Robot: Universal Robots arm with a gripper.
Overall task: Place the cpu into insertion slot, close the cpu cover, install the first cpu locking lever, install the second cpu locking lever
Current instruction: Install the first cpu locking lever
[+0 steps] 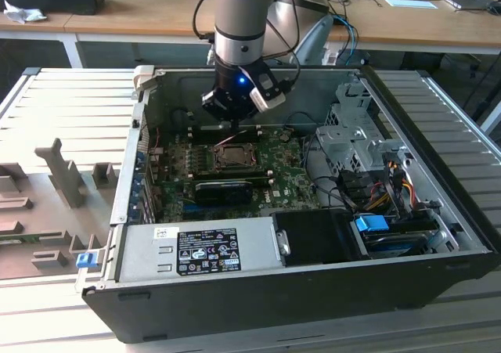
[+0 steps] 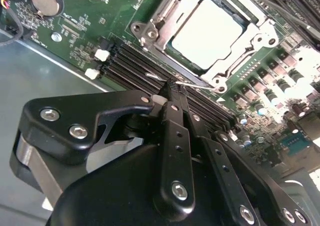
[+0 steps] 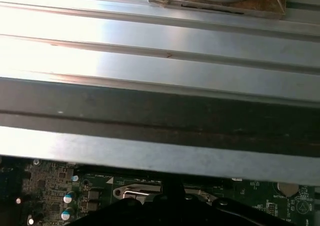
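Grooved aluminium worktop [image 1: 63, 102] carries an open computer case [image 1: 313, 290], with desks behind it. We see the arm reaching down into the case over the board.

In the second wrist view the tool [image 2: 174, 90] is narrow, its two black fingers [image 2: 175, 121] lying side by side with no gap that we can make out. The tips sit right at a thin wire lever [image 2: 200, 85] that runs along the near edge of the socket. We cannot tell whether the wire is pinched between the tips or only pressed by them. Just beside the fingers lie the black memory slots [image 2: 125, 55].

Beyond the lever, the cpu [image 2: 210, 33] lies flat in the slot [image 2: 150, 31], its pale metal top showing through the window of the cover [image 2: 252, 38]. The cover looks folded down around the chip, not standing up. Farther out on the green board we see a coin cell [image 2: 46, 0]. In the exterior view the tool hangs over the far side of the socket, near the back wall of the case.

We judge that placing the chip and closing the cover are done, and that the step in hand is a locking lever; which of the two we cannot say. The next move, as we read it, calls for steady contact on a very thin, springy wire. The tips must not slip off onto the memory slots or lift the cover again.
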